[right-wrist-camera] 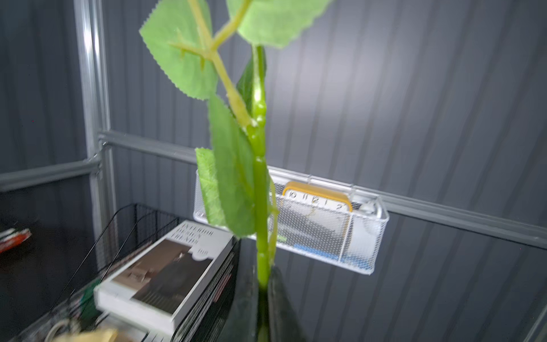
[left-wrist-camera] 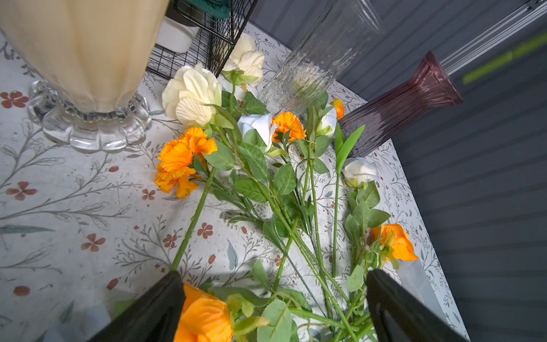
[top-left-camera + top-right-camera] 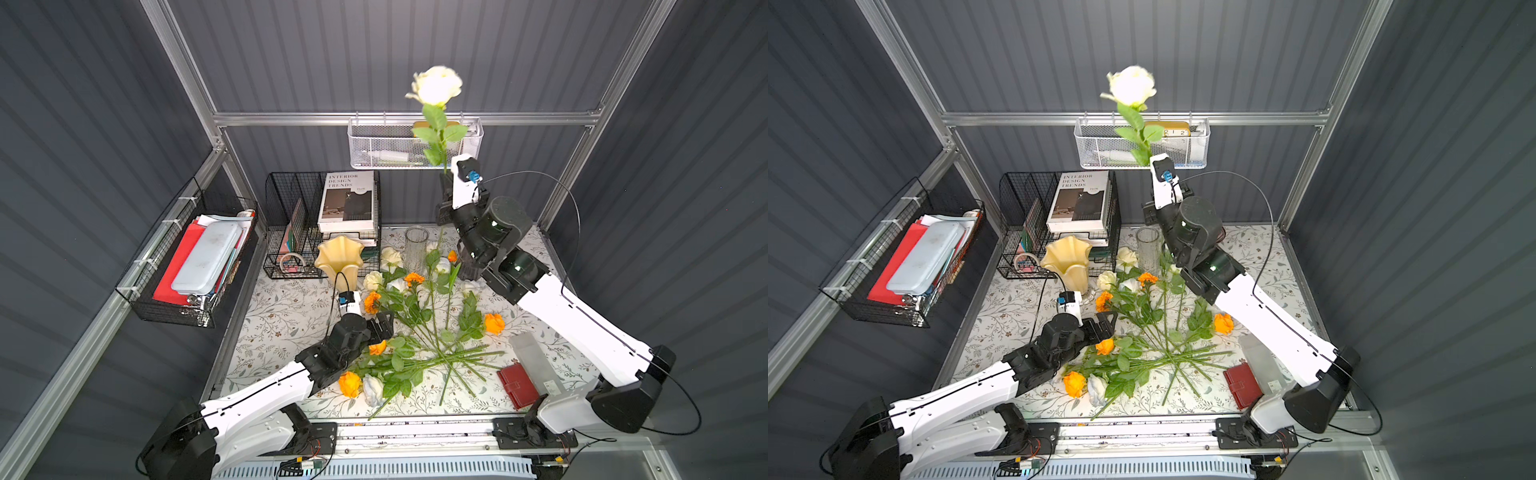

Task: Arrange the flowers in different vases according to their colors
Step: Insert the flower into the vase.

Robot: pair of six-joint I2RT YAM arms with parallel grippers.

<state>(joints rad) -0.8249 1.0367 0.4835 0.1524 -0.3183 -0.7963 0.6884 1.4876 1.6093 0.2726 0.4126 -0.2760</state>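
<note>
Green-stemmed fabric flowers (image 3: 415, 332) lie crisscrossed on the floral-clothed table (image 3: 274, 316), the left gripper (image 2: 273, 275) over them, jaws wide apart. Behind stand a ruffled yellow vase (image 3: 340, 253), a textured clear cylinder (image 3: 416, 245), and a ribbed purple vase (image 2: 399, 109) that the right arm (image 3: 573, 316) hides in both top views. The right gripper (image 1: 263, 275) clamps the stem of a cream rose (image 3: 436, 85), held high.

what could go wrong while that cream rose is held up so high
The right gripper grips the cream-yellow rose by its green stem, far below the bloom, so it may tip or swing. Lowered, the stem could knock the clear glass cylinder vase. The open left gripper, over crossed stems, may catch several flowers.
</note>
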